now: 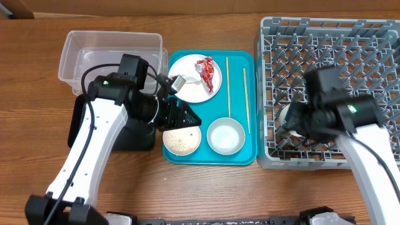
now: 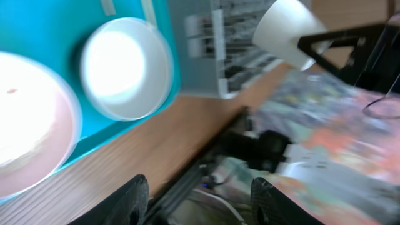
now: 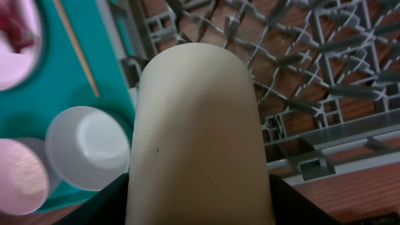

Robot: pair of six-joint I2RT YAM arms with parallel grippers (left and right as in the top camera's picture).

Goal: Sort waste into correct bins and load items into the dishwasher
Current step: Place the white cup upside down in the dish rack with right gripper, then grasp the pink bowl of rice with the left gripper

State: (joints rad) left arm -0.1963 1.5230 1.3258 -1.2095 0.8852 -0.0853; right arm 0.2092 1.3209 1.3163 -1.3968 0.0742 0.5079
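Cup (image 3: pixel 199 137), small and white, sits clamped in the right gripper (image 1: pixel 295 120), just over the near-left corner of the grey dish rack (image 1: pixel 375 37); its long axis runs out along the fingers, rounded end leading, with the rack's grid floor and pegs directly beyond; which end is the mouth I cannot tell; the set-down looks like a short drop into that corner; the left gripper (image 2: pixel 200 187) hangs with fingers apart and empty over the teal tray (image 1: pixel 240 62), near the rice dish (image 1: pixel 182 139), well apart from the rack.
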